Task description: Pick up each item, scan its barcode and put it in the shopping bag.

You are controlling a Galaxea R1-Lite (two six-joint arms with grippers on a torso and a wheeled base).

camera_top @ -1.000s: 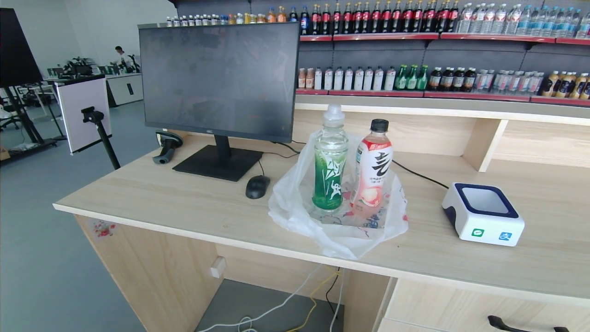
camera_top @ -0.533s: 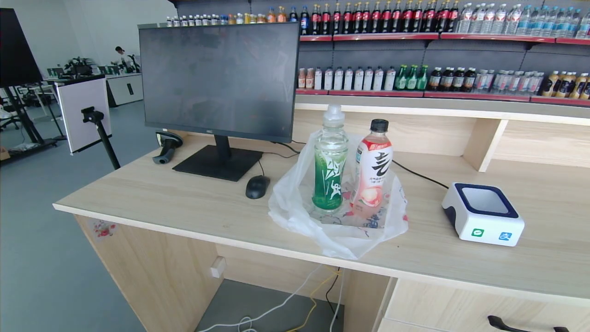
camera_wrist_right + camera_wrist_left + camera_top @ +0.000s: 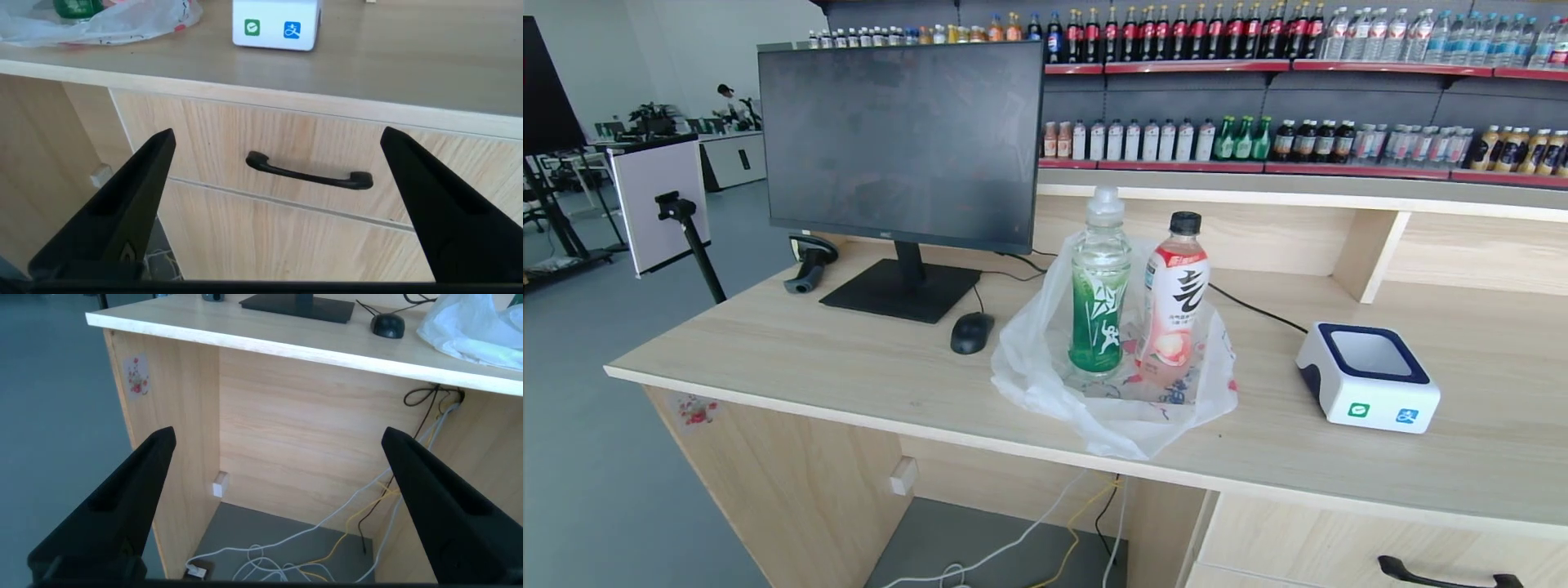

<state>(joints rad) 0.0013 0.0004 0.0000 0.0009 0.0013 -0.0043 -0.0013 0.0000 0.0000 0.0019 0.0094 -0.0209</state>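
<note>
Noted a slight shift of the whole head view against the earlier frames; put down to camera motion, not to the goods. Found green bottle (image 3: 1099,302) and pink bottle (image 3: 1174,306) upright, side by side, inside the shopping bag (image 3: 1045,384) on the desk (image 3: 809,359), scanner (image 3: 1368,388) apart to the right. Found left gripper (image 3: 278,434) and right gripper (image 3: 278,135) spread wide, holding nothing, low before the desk front. Judged both items bagged and the task at or near its end
</note>
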